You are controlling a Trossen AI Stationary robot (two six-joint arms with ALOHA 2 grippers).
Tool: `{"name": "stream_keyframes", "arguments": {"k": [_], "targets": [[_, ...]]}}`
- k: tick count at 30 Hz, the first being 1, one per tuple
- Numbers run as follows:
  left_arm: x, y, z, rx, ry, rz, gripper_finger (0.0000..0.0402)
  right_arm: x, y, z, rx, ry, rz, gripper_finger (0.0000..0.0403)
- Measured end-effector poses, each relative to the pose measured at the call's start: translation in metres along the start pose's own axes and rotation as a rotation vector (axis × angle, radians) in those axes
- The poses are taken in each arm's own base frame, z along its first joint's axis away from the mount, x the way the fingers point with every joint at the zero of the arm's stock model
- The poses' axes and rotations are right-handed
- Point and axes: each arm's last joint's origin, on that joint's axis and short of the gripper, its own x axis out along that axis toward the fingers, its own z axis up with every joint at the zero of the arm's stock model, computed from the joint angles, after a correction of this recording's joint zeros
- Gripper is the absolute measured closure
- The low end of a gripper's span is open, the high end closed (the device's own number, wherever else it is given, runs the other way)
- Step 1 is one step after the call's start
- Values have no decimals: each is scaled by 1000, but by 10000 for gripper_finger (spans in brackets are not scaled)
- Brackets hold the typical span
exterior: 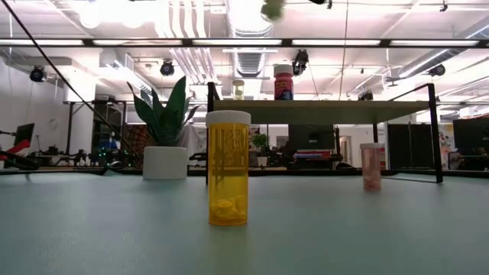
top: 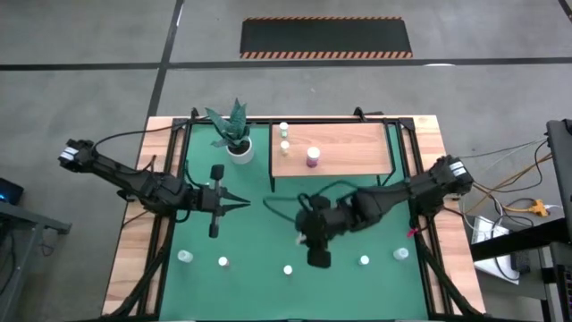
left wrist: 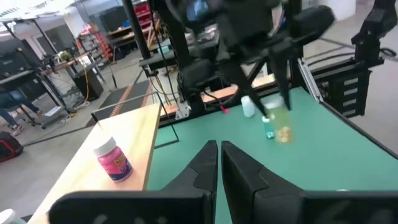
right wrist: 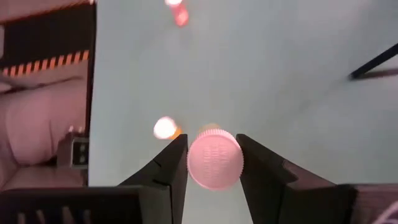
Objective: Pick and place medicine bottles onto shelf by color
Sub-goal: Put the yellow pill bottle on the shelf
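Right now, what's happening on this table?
The right gripper holds a white-capped yellow bottle lifted over the green mat. The left gripper waits shut, mid-table. The shelf already holds a magenta bottle and two pale ones at its left edge. Five more bottles stand along the mat's near side.

You have the shelf (top: 340,148) at the mat's far side, holding a magenta bottle (top: 312,156) and two pale bottles (top: 284,131) near its left end. Five white-capped bottles stand along the near edge, one yellow bottle (exterior: 228,168) upright, closest to the low camera.
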Motion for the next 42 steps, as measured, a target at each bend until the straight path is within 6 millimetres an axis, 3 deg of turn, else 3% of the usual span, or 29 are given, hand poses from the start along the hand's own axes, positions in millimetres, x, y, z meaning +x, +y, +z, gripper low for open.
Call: {"name": "stream_keyframes", "arguments": {"k": [10,17,30,42], "targets": [[-15,6,-2,1,-118,30,398,-42,-69,52,19,-141,-81,291],[-18,7,-1,2,-121,31,398,-60,-110,73,67,-210,-106,291],[-18,7,-1,31,-121,33,398,-17,-159,91,44,32,-167,291],[-16,6,-2,32,-113,31,398,5,-188,93,45,160,-198,291]]}}
